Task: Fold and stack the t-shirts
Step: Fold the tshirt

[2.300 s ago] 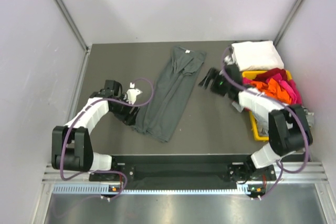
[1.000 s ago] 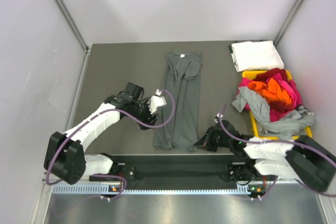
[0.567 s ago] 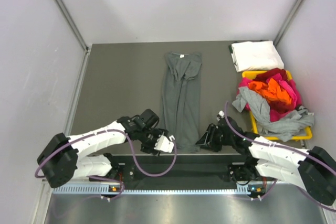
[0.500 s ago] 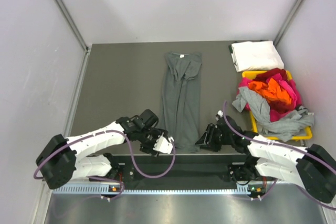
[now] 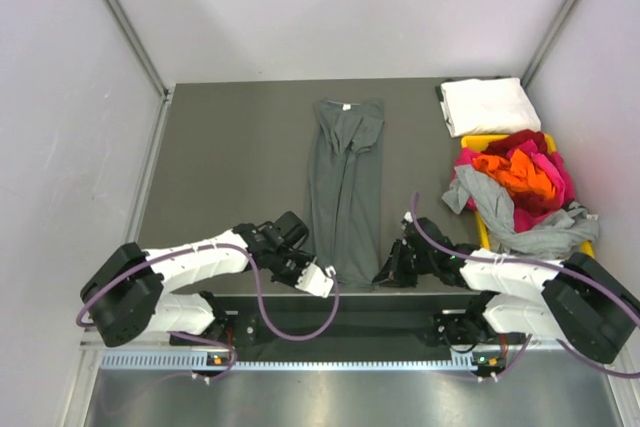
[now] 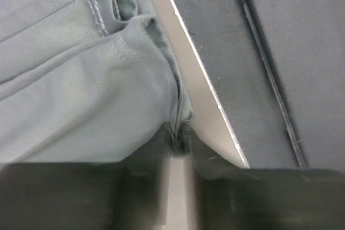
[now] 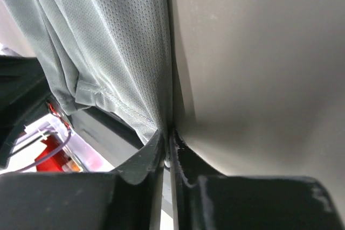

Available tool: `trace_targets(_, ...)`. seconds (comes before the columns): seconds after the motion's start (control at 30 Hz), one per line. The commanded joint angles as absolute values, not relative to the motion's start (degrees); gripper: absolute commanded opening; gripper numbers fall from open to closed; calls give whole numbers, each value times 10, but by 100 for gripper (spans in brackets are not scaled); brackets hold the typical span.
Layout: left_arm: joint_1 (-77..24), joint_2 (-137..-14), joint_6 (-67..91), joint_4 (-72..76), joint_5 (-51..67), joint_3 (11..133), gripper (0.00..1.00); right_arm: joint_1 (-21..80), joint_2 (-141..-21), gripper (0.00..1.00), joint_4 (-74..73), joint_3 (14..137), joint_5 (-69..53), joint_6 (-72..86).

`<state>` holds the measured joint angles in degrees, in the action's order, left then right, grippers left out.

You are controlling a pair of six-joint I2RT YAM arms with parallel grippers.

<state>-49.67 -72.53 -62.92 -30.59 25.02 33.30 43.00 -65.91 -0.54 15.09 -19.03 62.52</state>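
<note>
Currently, a long, narrow strip of thin mesh-knit cloth, the dark grey t-shirt [image 5: 345, 182] folded lengthwise, is laid flat in the middle of the dark matte table [image 5: 230, 147]. Its long axis runs from the near edge towards the far side, with the collar and its white label pointed away from the arms and the hem lying at the near edge.

The hem's left corner is pinched between the narrowly set fingers of the left gripper [image 5: 318, 280]. The right corner is nipped in the almost closed right gripper [image 5: 385, 275].

Both holds are judged shallow, since only the very edge of the cloth is taken. A corner could therefore be lost on lifting, and the fold would be skewed. Should the corners be raised unevenly, the lengthwise layers could be dragged apart.

A folded white t-shirt [image 5: 488, 104] is set at the far right, just beyond the yellow plastic bin [image 5: 487, 247] heaped with crumpled shirts [image 5: 515, 182].
</note>
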Motion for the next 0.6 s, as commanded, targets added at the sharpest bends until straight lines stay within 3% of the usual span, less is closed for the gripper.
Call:
trace_targets(0.0,-501,-733,-620,-296,245,339,14,436,-662,1,-31,160,-190,608)
trace_targets(0.03,-500,-729,-611,-294,240,342,4,436,-662,0,-33,164,-192,606)
trace_targets(0.07,-500,-723,-581,-274,230,345,0,436,-660,0,-35,170,-195,602)
trace_targets(0.17,-488,-705,-539,-245,178,364,0,418,-665,0,-49,210,-197,573)
trace_targets(0.33,-367,-724,-524,-257,262,446,0,355,-717,0,-71,283,-212,484)
trace_targets(0.57,-278,-854,-457,-249,293,584,0,268,-843,0,-83,446,-240,393)
